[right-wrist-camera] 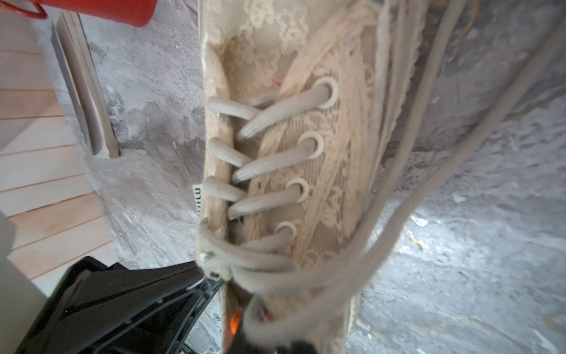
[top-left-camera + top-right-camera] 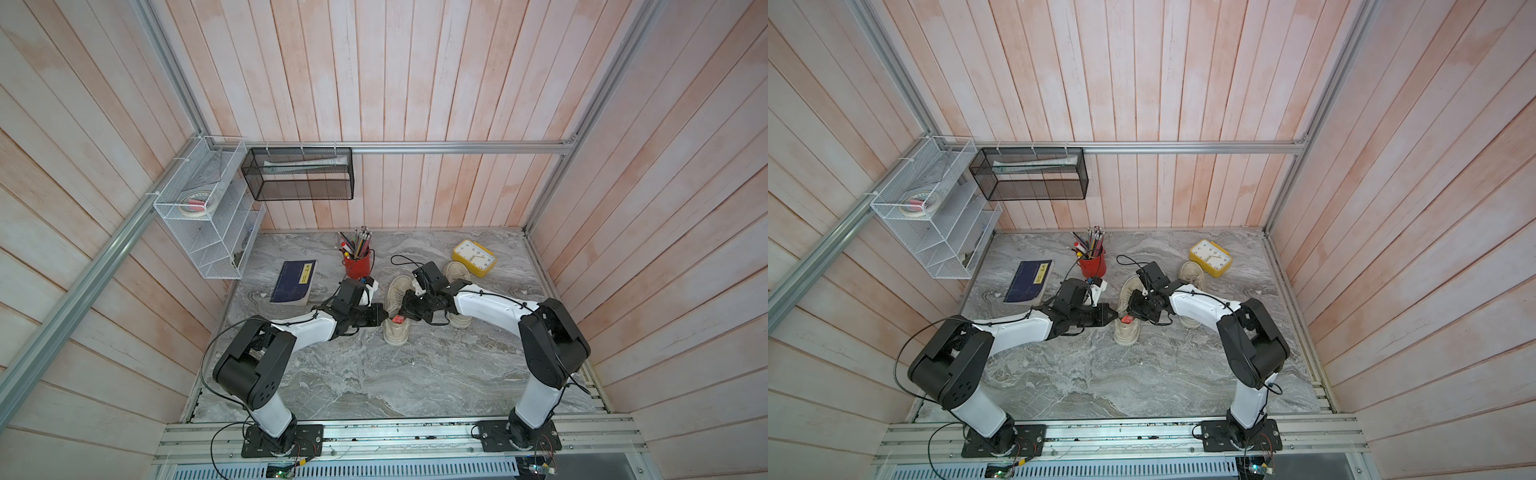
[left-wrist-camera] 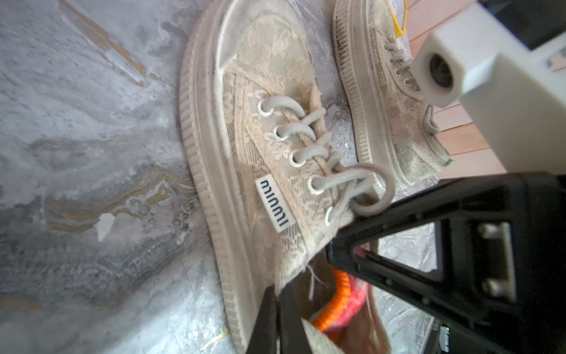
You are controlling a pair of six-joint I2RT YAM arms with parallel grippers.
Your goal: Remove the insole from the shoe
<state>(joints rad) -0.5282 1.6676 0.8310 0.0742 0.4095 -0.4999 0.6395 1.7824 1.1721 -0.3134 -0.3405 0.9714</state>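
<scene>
Insole not out yet, tucked inside the shoe (image 3: 269, 92) on the worktop (image 3: 92, 153), left tool (image 3: 277, 291) pinching its collar wall, right tool (image 3: 332, 245) nipped shut on the laced flap opposite, likely spreading the mouth.

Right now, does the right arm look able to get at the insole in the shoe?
Probably yes. The right fingers sit by the red insole in the open shoe, whose collar the left fingers pinch. Laces droop nearby, and the shut fingers must open first.
</scene>
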